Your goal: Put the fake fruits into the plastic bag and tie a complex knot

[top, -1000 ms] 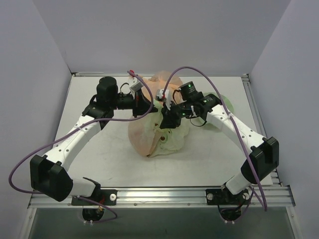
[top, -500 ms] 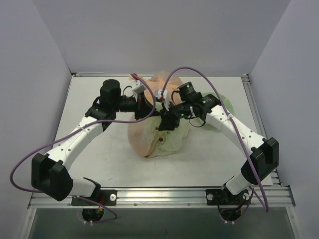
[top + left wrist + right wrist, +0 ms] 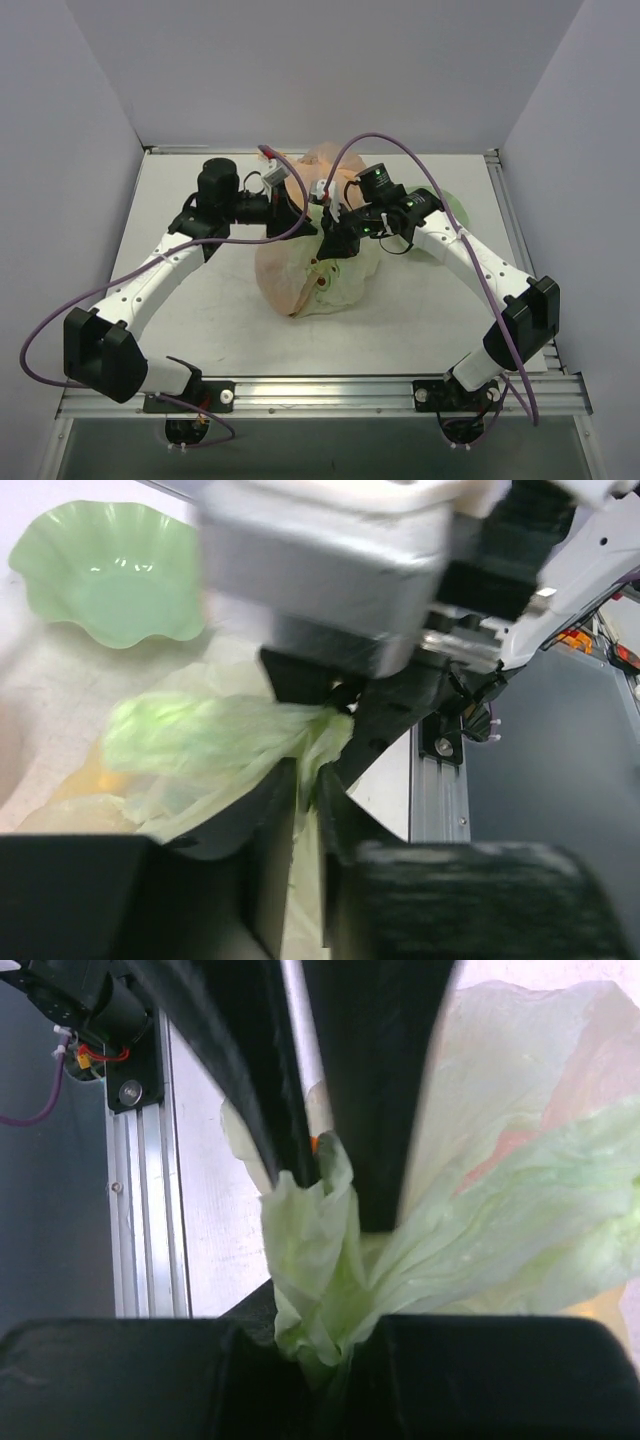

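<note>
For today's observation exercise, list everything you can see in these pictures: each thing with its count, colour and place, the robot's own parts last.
Green bag: one, pale green translucent, table centre, bunched handles pinched by the right gripper.
Orange bag: one, peach-orange translucent, against the green bag's left and far side.
Dish: one, pale green, wavy-edged, on the table right of the bags.
Table: one, white.
Left gripper: one, black, opening around a green handle.
Right gripper: one, black, shut on gathered green plastic.

Fake fruits (mostly bag-hidden) point(image 3: 318, 283)
</note>
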Robot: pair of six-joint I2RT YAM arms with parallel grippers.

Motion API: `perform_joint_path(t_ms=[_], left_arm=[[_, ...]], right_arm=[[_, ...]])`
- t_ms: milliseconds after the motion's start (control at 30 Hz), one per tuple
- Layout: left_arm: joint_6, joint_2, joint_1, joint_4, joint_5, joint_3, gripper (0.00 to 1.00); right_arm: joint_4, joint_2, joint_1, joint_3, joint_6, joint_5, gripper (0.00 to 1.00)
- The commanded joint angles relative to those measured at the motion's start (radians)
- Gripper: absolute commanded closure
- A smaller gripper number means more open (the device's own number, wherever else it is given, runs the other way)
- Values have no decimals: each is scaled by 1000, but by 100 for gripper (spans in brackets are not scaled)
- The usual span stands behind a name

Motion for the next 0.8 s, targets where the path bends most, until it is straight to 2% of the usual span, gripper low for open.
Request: perform_joint_path(t_ms=[0,67,100,133,167,233,267,300,333,400,433,567,700,733,767], left_arm=[[-12,-33,74,-28,48,47,72],[-8,-39,120,-50,68,58,59],[-8,-47,136,-62,74,58,58],[-8,-52,148,-64,80,58,58],[0,-53,154,-83,85,58,67],[11,-56,156,-87,100,55,68],[9,-56,151,-87,115,53,65],[4,-55,141,-85,126,52,53],[1,-55,134,-84,135,53,48],[12,-58,124,-84,137,49,38],[15,-61,113,-81,129,44,36],[47,-55,78,-81,105,30,36],[66,-29,19,-53,97,42,39],[64,-26,7,-44,97,47,42],[61,-16,-8,-26,94,49,53]], right_arm=[[8,-31,-16,1,-50,-71,100],[6,-31,-22,-1,-56,-91,100],[8,-30,-25,-1,-59,-94,100],[8,-31,-27,0,-59,-95,100],[6,-27,-27,2,-59,-101,100],[8,-22,-30,7,-61,-121,100],[8,-20,-30,8,-61,-126,100],[8,-19,-30,11,-62,-127,100],[6,-17,-30,16,-61,-131,100],[6,-14,-31,17,-64,-134,100],[8,-13,-31,17,-64,-135,100],[6,-19,-31,17,-70,-143,100],[6,-13,-30,16,-73,-144,100],[5,-11,-30,19,-73,-147,100],[5,-4,-28,22,-70,-147,100]])
